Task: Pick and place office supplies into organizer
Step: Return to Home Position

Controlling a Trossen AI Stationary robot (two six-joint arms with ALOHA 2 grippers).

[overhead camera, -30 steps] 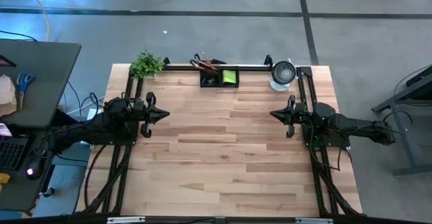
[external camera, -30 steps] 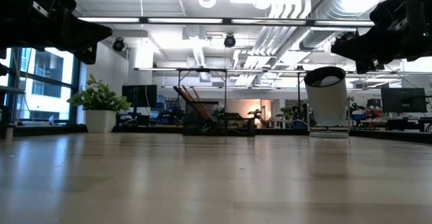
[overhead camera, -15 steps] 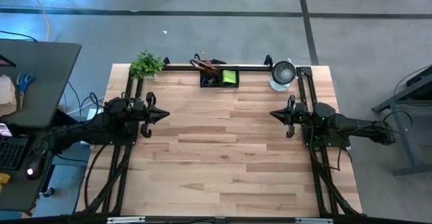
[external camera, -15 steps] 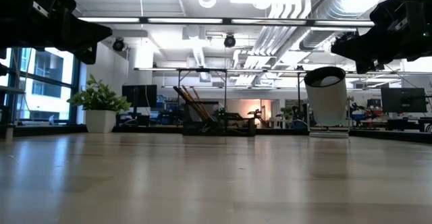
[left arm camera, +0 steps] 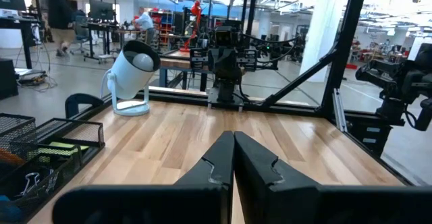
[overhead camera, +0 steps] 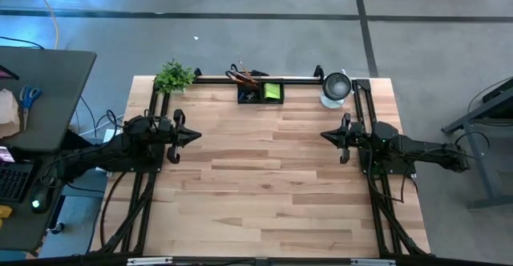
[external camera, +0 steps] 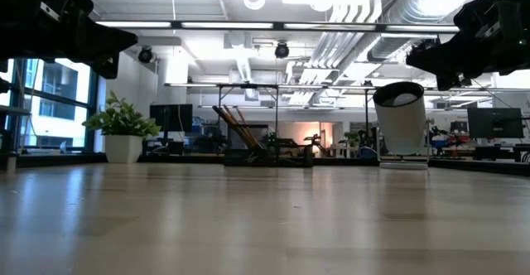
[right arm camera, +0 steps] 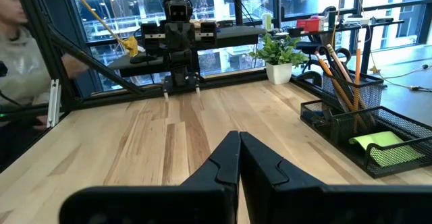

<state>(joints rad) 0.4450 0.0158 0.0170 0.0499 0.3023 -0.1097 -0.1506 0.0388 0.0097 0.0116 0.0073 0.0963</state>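
Observation:
The black mesh organizer (overhead camera: 260,92) stands at the table's far edge, between a potted plant and a white lamp. In it are orange and wooden pencils (right arm camera: 337,75) leaning upright in the tall compartment, a lime-green sticky-note pad (right arm camera: 381,146) and black binder clips (left arm camera: 30,180) in the low tray. My left gripper (overhead camera: 196,136) is shut and hovers above the table's left side. My right gripper (overhead camera: 325,135) is shut and hovers above the right side. The two point at each other, and neither holds anything. The shut fingertips show in the left wrist view (left arm camera: 234,137) and the right wrist view (right arm camera: 239,136).
A small green potted plant (overhead camera: 173,76) sits at the far left corner and a white lamp (overhead camera: 336,88) at the far right. Black frame rails run along the table's left, right and far edges. Blue-handled scissors (overhead camera: 30,96) lie on a side desk. A person (right arm camera: 20,55) sits beyond the left edge.

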